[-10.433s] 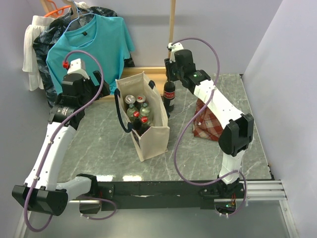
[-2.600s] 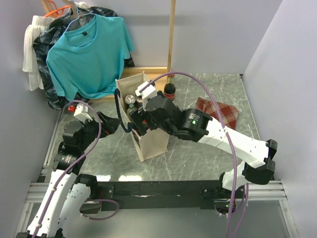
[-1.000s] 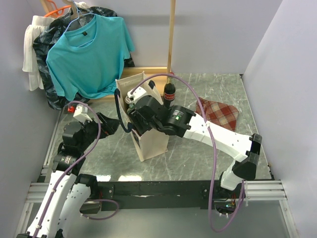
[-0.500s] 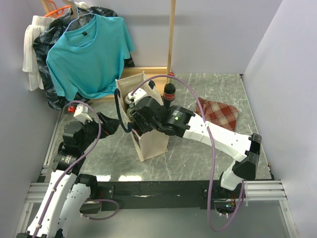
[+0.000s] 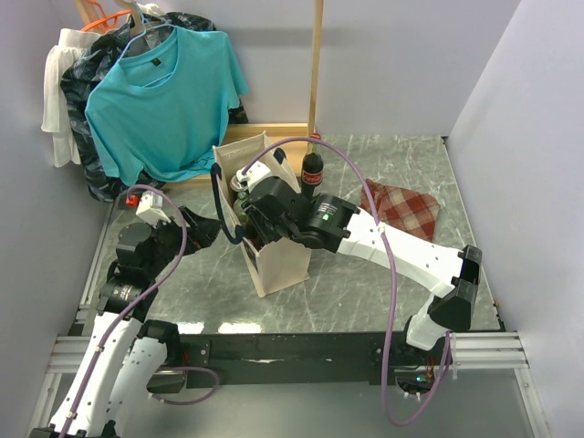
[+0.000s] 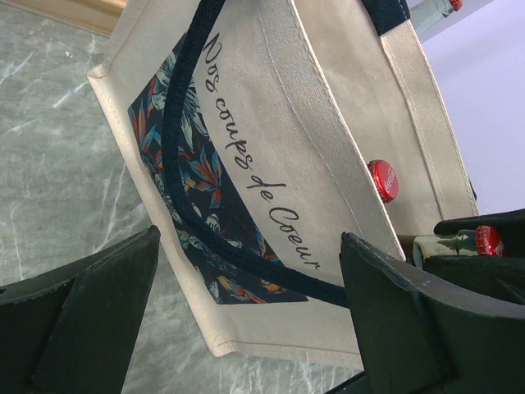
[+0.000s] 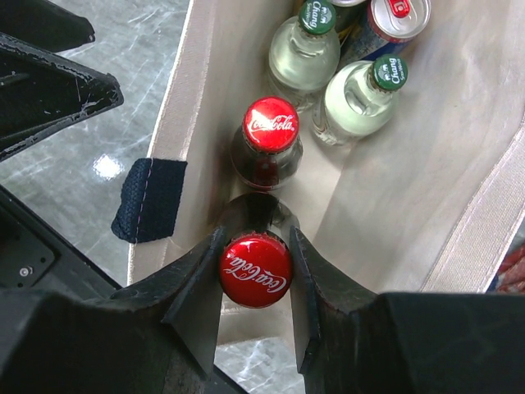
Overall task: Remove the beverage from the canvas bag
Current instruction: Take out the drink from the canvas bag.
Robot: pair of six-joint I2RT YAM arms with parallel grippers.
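Right gripper (image 7: 255, 272) is down in the mouth of the tall cream canvas bag with navy handles (image 5: 279, 261), jaws narrow and clamped on the neck of a dark glass cola bottle with a red cap (image 7: 255, 268), at the near end of the bag. The bottle is inside the bag, upright. Just behind it stands a second red-capped cola bottle (image 7: 271, 125), then two clear green-capped bottles (image 7: 305, 51) and a drink can (image 7: 399, 12). Left gripper (image 6: 246, 316) has its jaws wide, holding nothing, facing the bag's printed side; contact can't be told. On the grey marble table (image 5: 182, 274), another cola bottle (image 5: 313, 171) stands just behind the bag, and a red plaid cloth bag (image 5: 401, 208) lies to its right.
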